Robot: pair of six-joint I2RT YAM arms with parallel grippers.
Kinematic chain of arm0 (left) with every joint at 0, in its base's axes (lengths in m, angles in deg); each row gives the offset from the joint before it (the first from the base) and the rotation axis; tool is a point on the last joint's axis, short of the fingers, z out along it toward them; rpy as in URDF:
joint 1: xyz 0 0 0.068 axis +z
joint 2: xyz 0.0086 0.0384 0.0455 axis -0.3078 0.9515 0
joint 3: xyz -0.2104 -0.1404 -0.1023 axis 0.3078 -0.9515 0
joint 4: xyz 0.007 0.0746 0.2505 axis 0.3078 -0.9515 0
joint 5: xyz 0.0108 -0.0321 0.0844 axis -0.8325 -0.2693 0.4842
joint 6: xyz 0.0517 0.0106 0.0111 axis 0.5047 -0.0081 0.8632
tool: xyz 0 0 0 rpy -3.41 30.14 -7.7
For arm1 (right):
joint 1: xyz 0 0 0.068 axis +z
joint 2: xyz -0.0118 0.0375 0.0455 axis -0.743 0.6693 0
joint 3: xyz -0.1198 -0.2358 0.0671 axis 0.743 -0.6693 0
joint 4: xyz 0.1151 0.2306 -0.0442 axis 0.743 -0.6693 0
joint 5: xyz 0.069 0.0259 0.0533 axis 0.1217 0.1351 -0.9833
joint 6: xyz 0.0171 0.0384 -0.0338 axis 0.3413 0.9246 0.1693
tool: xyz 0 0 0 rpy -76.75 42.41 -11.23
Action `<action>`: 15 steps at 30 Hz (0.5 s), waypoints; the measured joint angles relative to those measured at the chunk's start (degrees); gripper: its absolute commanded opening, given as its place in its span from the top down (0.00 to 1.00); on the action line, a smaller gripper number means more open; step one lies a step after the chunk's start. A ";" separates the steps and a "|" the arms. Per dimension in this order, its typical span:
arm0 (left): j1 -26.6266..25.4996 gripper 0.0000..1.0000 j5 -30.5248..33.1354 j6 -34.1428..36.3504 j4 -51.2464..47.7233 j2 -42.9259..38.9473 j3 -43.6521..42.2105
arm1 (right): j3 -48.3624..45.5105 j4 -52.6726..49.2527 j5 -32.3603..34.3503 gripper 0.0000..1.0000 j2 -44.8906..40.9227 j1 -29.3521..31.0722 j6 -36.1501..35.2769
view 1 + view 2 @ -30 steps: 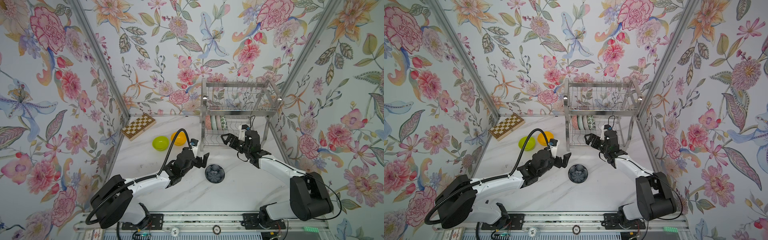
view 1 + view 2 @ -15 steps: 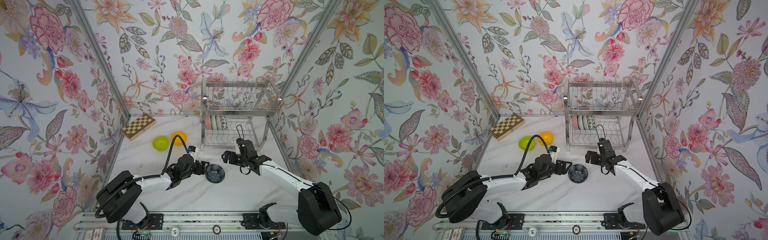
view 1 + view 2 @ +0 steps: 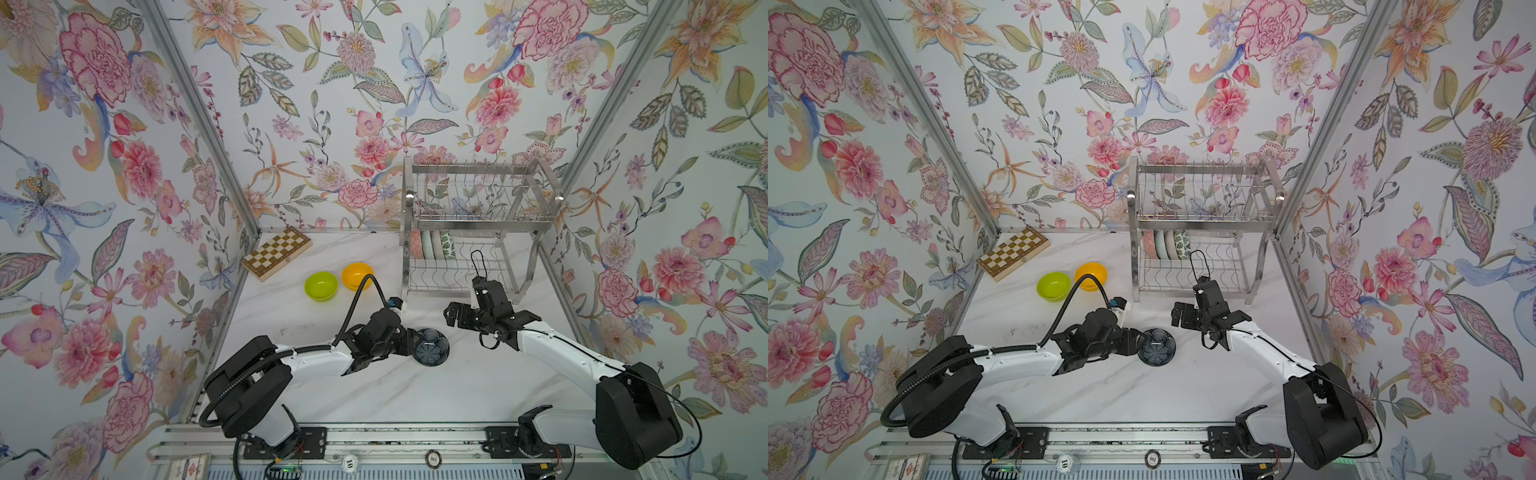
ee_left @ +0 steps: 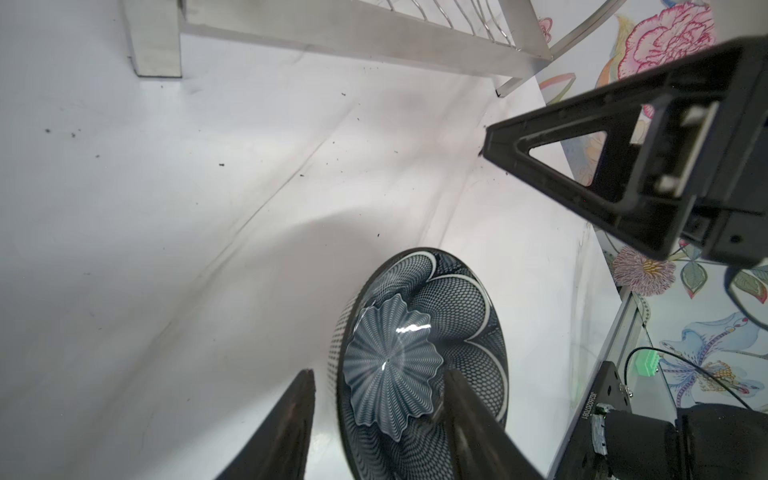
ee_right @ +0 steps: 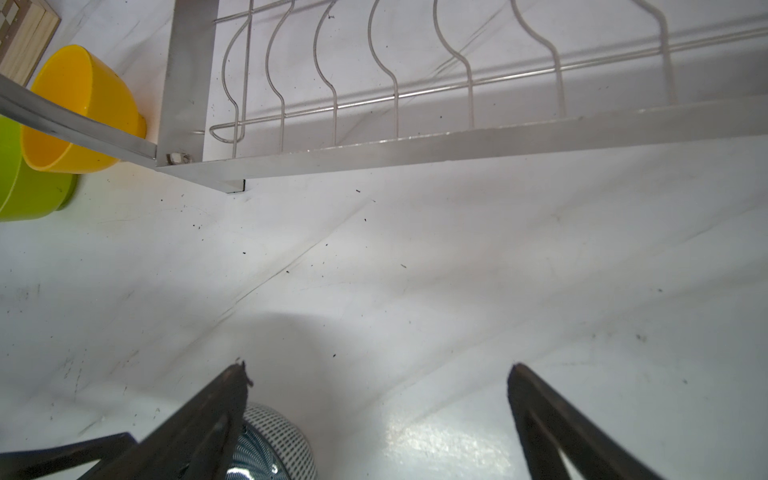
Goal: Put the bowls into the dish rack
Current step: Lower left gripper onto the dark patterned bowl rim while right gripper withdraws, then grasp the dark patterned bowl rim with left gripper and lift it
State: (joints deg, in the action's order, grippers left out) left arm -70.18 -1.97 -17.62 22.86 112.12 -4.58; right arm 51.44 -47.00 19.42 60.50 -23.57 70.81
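A dark flower-patterned bowl (image 3: 433,348) (image 3: 1157,348) (image 4: 419,328) stands on the white table in front of the dish rack (image 3: 478,226) (image 3: 1204,226). My left gripper (image 3: 415,343) (image 3: 1140,343) (image 4: 380,374) straddles its near rim: one finger inside, one outside with a small gap to the wall. The jaws are partly closed and grip nothing. My right gripper (image 3: 490,322) (image 3: 1210,322) (image 5: 376,365) hovers open and empty just right of that bowl (image 5: 274,436). Several bowls (image 3: 432,245) (image 3: 1167,244) stand on edge in the rack's lower tier. Lime (image 3: 321,286) and orange (image 3: 357,275) bowls sit left of the rack.
A wooden chessboard (image 3: 276,252) (image 3: 1013,251) lies at the back left against the wall. The rack's flat front bar (image 5: 457,141) and leg (image 4: 153,41) stand close ahead of both grippers. Floral walls enclose the table on three sides.
My left gripper came down over the dark bowl's rim and its jaws have narrowed. The right arm pulled back from the rack's lower tier toward the front, still open.
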 measured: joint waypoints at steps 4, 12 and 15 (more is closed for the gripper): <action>-0.28 0.57 0.26 0.90 -3.17 2.38 1.81 | 0.00 0.00 0.83 0.01 -0.02 0.00 -0.68; -1.70 0.67 3.10 4.28 -11.50 6.49 7.58 | 0.00 0.35 1.46 0.01 -0.02 0.00 -1.09; -2.19 0.72 4.31 5.79 -14.03 6.82 8.96 | 0.00 0.57 1.62 0.01 -0.02 0.00 -1.11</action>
State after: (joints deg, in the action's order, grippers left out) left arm -72.36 2.34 -11.83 8.83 118.94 4.38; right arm 51.44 -46.43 21.04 60.47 -23.57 69.70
